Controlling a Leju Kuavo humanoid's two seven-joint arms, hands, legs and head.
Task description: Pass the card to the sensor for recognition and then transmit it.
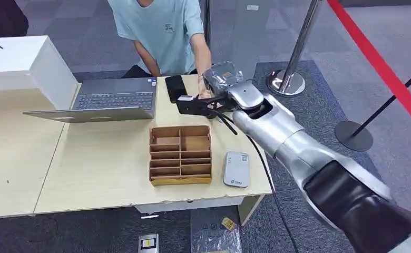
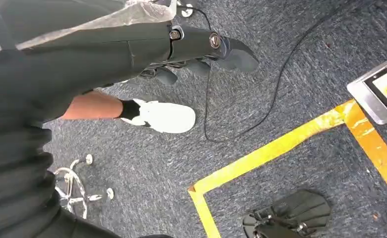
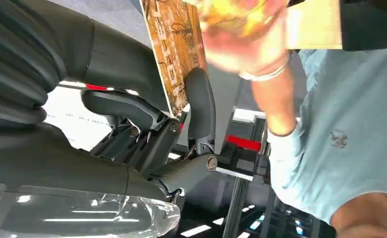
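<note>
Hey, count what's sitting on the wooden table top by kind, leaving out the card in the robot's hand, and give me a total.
Laptop: 1
Black phone: 1
Wooden compartment organizer: 1
Grey card reader: 1
Total: 4

even, bright indoor light falls on the pale table [image 1: 114, 174] in the head view, with soft faint shadows. the right wrist view is backlit, with blown-out white patches, and the person's hand [image 3: 241, 34] is blurred and overexposed. the left wrist view is sharp and evenly lit.
</note>
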